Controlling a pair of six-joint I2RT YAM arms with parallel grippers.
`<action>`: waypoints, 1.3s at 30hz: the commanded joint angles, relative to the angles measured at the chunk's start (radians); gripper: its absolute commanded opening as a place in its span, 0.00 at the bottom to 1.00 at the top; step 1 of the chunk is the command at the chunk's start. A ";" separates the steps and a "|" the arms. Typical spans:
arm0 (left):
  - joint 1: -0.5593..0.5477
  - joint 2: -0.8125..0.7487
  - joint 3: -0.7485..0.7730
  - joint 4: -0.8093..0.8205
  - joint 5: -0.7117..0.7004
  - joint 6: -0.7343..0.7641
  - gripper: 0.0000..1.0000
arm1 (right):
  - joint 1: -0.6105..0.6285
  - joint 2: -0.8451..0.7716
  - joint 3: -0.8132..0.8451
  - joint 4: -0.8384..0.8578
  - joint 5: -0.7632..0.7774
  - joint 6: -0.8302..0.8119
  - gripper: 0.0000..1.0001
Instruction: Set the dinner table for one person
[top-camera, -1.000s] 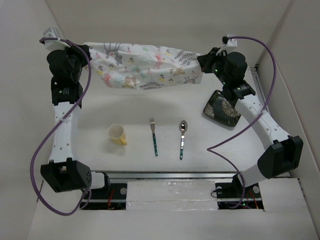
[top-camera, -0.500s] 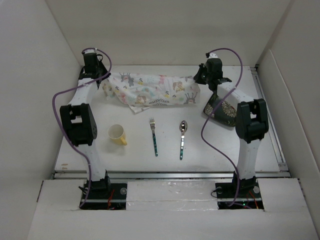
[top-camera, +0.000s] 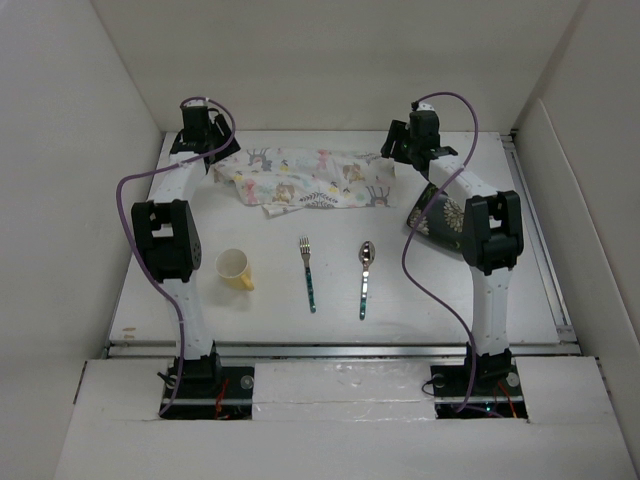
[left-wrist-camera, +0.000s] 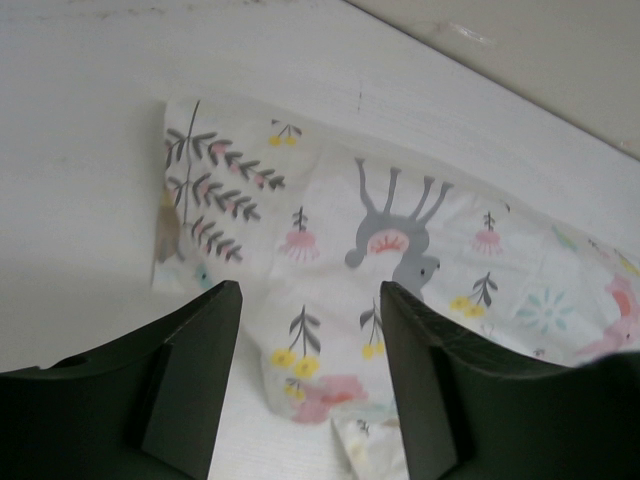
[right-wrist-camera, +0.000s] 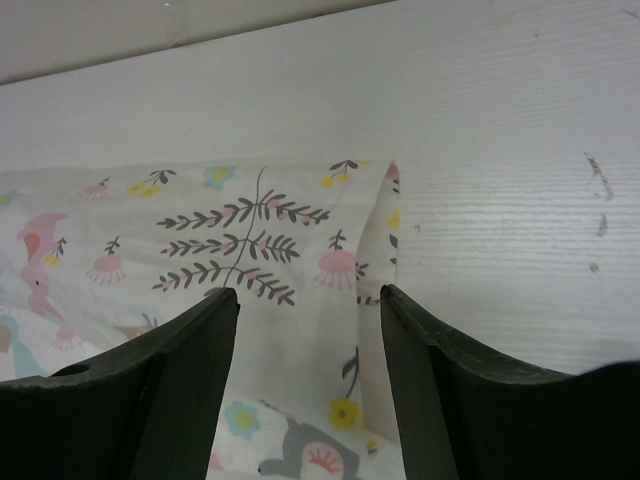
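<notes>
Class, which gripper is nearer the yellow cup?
Left. The left gripper is at the left end of the placemat, directly beyond the yellow cup; the right gripper is at its right end, much farther sideways.

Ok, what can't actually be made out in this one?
1. Top view: the dark floral dish is partly hidden by the right arm, so its full shape is unclear.
2. Top view: both sets of jaws are too small and tucked under the arm ends to read.
3. Wrist views: the placemat runs off the frame edges, and whether the open jaws touch it is unclear.
</notes>
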 joint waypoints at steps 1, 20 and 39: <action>0.011 -0.196 -0.169 0.109 -0.106 -0.068 0.52 | 0.015 -0.125 -0.067 0.057 0.071 -0.025 0.65; 0.033 -0.086 -0.334 0.048 0.200 -0.082 0.58 | 0.098 -0.487 -0.750 0.249 0.011 0.056 0.56; 0.008 0.009 -0.260 0.153 0.239 -0.153 0.00 | 0.107 -0.269 -0.589 0.174 0.152 0.108 0.56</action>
